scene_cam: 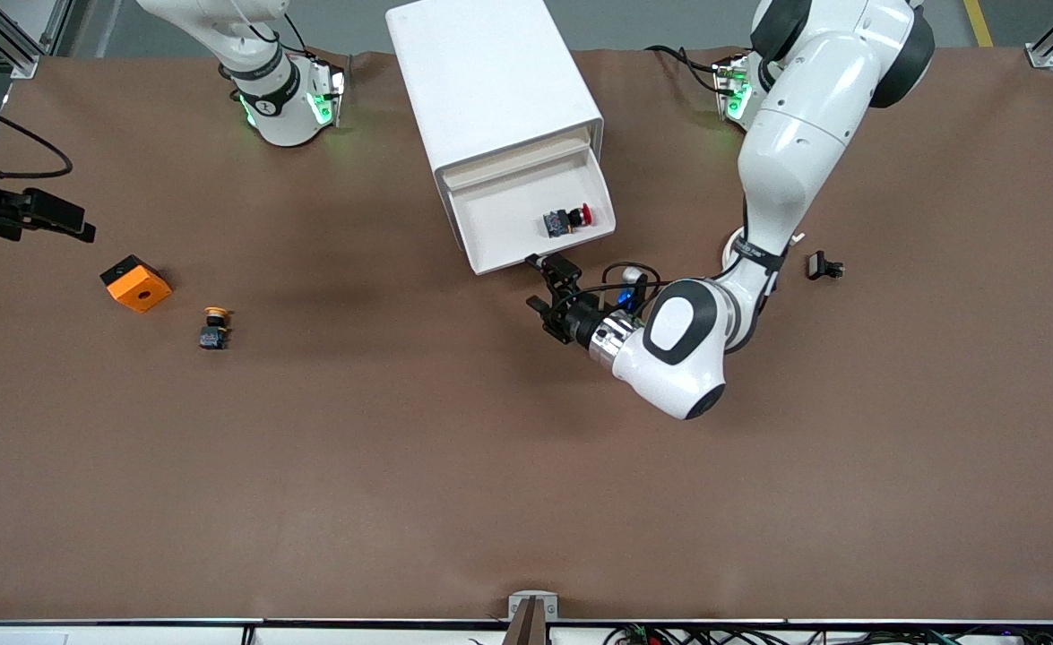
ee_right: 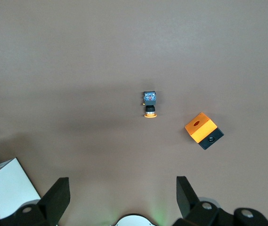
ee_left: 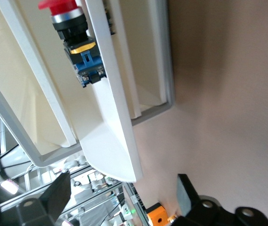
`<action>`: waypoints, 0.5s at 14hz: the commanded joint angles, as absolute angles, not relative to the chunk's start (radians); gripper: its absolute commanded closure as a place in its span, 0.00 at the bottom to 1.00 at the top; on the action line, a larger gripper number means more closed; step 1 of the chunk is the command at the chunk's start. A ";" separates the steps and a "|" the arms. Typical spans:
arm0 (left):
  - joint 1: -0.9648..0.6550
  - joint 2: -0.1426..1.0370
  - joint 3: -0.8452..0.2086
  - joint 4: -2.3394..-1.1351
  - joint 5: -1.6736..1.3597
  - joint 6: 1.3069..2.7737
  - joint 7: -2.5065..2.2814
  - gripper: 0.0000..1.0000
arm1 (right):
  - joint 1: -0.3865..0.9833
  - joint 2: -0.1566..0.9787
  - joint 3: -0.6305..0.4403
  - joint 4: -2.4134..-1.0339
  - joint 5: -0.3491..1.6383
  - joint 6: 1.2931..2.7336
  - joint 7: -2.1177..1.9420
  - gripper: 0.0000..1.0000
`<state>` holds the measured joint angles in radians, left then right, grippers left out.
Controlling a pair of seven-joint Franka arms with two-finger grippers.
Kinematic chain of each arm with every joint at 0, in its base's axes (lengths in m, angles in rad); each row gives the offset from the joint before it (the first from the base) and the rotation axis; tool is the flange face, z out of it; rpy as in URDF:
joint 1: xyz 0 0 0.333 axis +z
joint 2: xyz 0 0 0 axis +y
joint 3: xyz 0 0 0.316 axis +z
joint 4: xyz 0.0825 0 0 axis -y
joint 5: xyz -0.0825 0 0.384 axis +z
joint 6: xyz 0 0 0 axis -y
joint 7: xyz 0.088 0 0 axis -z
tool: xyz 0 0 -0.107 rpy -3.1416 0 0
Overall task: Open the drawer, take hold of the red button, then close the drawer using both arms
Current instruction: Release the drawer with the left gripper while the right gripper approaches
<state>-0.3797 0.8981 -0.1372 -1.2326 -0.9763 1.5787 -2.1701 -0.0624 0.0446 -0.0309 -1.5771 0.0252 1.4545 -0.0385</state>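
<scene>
The white cabinet (scene_cam: 490, 81) lies on the table with the drawer (scene_cam: 508, 255) pulled out. The red-capped button (scene_cam: 569, 219) lies on its side in the drawer; it also shows in the left wrist view (ee_left: 70, 28), just past the drawer's low front (ee_left: 112, 103). My left gripper (scene_cam: 542, 285) is open and empty, low at the drawer's front edge, its fingers (ee_left: 185, 193) apart. My right gripper (scene_cam: 78, 224) is open and empty, held over the table at the right arm's end; its fingers (ee_right: 58, 195) are spread wide.
An orange square box (scene_cam: 136, 283) and a yellow-capped button (scene_cam: 214, 328) lie toward the right arm's end; both show in the right wrist view, box (ee_right: 202, 128) and button (ee_right: 150, 104). A small black part (scene_cam: 824, 266) lies toward the left arm's end.
</scene>
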 commanded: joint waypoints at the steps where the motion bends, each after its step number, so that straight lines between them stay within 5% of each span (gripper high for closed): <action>1: -0.338 0.867 -0.141 -1.183 -0.869 1.562 -2.087 0.00 | -0.075 0.089 -0.025 -1.545 0.018 1.451 -0.054 0.00; 7: -0.190 0.793 -0.143 -1.180 -0.726 1.533 -1.749 0.00 | -0.060 0.095 -0.023 -1.545 -0.006 1.456 -0.035 0.00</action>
<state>-0.2136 0.8132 -0.1366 -1.1682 -0.7852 1.5538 -1.8157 -0.0635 0.0884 -0.0297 -1.5645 -0.0020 1.4651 -0.0440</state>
